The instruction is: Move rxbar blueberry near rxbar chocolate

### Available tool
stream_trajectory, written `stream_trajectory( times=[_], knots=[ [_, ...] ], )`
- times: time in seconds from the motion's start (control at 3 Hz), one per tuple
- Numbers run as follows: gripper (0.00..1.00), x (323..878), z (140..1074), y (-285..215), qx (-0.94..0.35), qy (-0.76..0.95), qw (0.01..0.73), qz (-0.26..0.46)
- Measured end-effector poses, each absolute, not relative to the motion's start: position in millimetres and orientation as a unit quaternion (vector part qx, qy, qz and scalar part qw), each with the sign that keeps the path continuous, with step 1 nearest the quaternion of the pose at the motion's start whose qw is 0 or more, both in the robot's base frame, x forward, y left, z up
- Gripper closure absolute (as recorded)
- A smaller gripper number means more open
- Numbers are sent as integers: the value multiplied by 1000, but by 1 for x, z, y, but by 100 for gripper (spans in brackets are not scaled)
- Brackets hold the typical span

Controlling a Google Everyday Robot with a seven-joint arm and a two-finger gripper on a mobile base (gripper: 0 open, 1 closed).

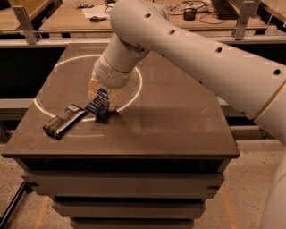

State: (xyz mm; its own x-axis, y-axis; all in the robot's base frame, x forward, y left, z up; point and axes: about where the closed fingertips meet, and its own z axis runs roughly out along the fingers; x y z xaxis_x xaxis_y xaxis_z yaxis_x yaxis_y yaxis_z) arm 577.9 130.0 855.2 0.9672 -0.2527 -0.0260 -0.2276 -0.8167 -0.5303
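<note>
My gripper hangs over the left half of the dark table, opening around the rxbar blueberry, a navy-blue wrapped bar with pale text. The bar is on end, its lower end at or just above the table top. The rxbar chocolate, a black and dark grey wrapped bar, lies flat near the table's left front edge, just to the left of the blueberry bar. The two bars are close but I cannot tell whether they touch.
A pale ring is marked on the table top. My white arm stretches in from the right above the table. Workbenches with cables and small items stand behind. The table's front edge drops to the floor.
</note>
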Motion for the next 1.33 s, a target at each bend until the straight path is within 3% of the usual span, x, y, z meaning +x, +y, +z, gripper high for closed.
stream_trajectory(
  times=[0.67,1.33],
  knots=[
    [5,570,859,146,-952,93,291,19],
    [0,585,869,129,-952,131,278,0]
  ],
)
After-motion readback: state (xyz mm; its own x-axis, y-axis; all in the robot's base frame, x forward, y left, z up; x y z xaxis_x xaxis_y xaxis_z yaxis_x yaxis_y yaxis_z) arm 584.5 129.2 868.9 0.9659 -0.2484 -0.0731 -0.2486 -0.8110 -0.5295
